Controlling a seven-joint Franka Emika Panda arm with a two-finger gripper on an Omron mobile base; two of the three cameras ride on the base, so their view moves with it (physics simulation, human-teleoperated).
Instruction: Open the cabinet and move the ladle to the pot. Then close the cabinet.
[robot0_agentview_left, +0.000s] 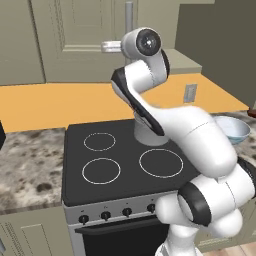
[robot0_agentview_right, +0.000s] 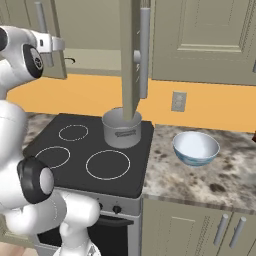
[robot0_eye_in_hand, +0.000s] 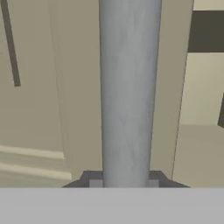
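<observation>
My gripper (robot0_eye_in_hand: 124, 180) is shut on the long silver bar handle (robot0_eye_in_hand: 129, 87) of the cabinet's left door (robot0_agentview_right: 50, 60), with a fingertip pressed against each side of the bar. That door (robot0_agentview_left: 75, 30) stands slightly ajar, the gripper (robot0_agentview_left: 111, 47) low on its handle (robot0_agentview_left: 129, 20). The right door (robot0_agentview_right: 130, 55) is swung wide open and seen edge-on. On the shelf inside lies the ladle (robot0_agentview_right: 70, 61), a thin dark hooked shape just right of the gripper (robot0_agentview_right: 56, 44). The grey pot (robot0_agentview_right: 121, 129) stands at the stove's back right, mostly behind my arm in the left base view (robot0_agentview_left: 150, 136).
A black stove top (robot0_agentview_right: 75, 150) with several ring burners lies below the cabinet. A pale-blue bowl (robot0_agentview_right: 196, 147) sits on the speckled counter (robot0_agentview_right: 225, 175) to the right. The open right door hangs over the pot. An outlet (robot0_agentview_right: 178, 101) is on the orange wall.
</observation>
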